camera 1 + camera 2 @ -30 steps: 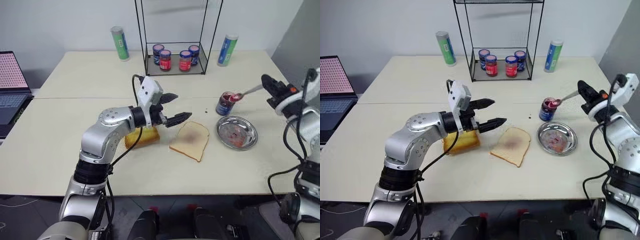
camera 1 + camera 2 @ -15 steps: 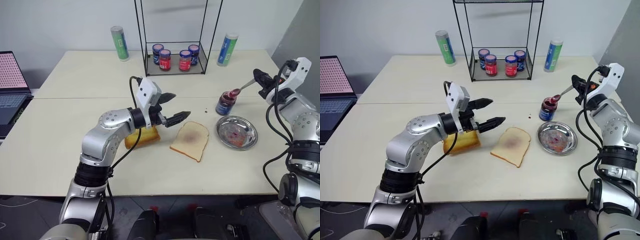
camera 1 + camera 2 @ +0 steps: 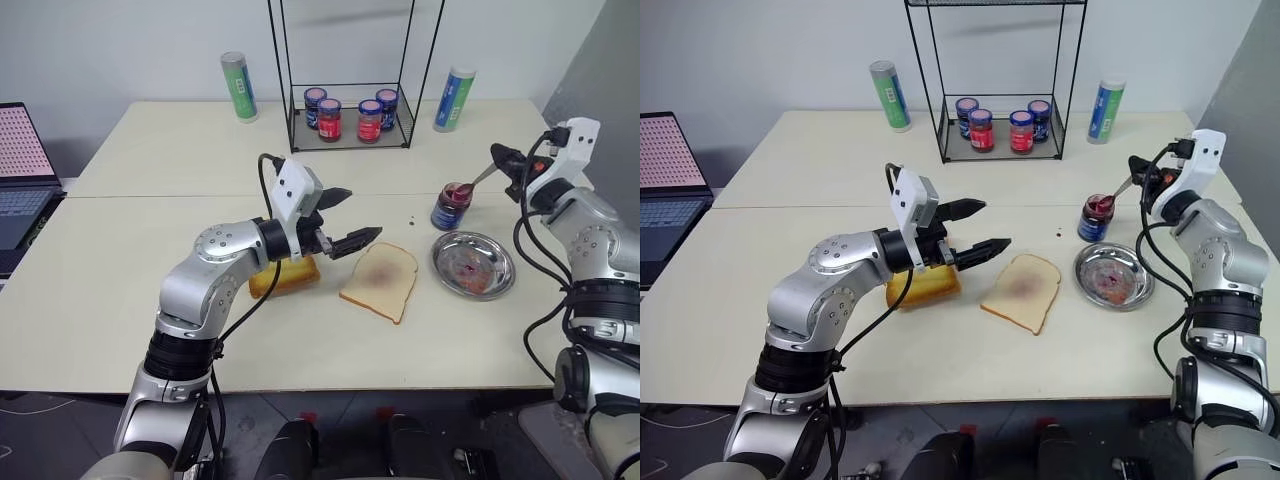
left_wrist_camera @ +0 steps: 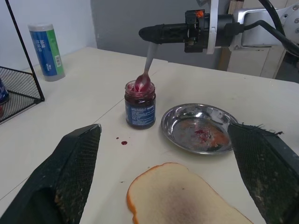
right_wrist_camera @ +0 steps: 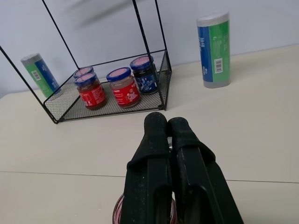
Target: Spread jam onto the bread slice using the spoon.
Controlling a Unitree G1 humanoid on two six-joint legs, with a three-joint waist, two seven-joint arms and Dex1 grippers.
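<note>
Right end effector (image 4: 148, 33): black fingers pressed together, clamped on the handle of the spoon (image 4: 145, 72). Spoon slants down from the fingertips, and its red-smeared bowl sits in the mouth of the open jam jar (image 4: 140, 105), at or just above the jam (image 4: 138, 88); contact with the jam itself cannot be told. The jar stands on the bench (image 3: 120, 290) directly beneath and slightly ahead of this end effector's fingertips. The round metal dish (image 3: 474, 265), smeared red inside, lies just beside the jar, on the near side, below the right end effector.

Left end effector (image 3: 347, 217): fingers spread wide apart, nothing between them, held above the bench and pointing across towards the jar and dish. The bread slice (image 3: 380, 280) lies flat on the bench just below and slightly beyond its lower fingertip, not touched; a purplish stain marks the slice's centre. The thicker yellow bread stack (image 3: 285, 273) sits beneath the left wrist, just beside the slice, partly hidden by the arm.

Small red drops (image 4: 121, 141) on the bench between slice and jar.

Further past both end effectors: a wire rack (image 3: 352, 115) holding four lidded small jars (image 5: 117, 87), red and blue. One green-labelled canister (image 3: 240, 87) stands on the rack's left, another canister (image 3: 454, 99) on its right. Laptop (image 3: 22, 170) at the far left edge, well apart from the left end effector.
</note>
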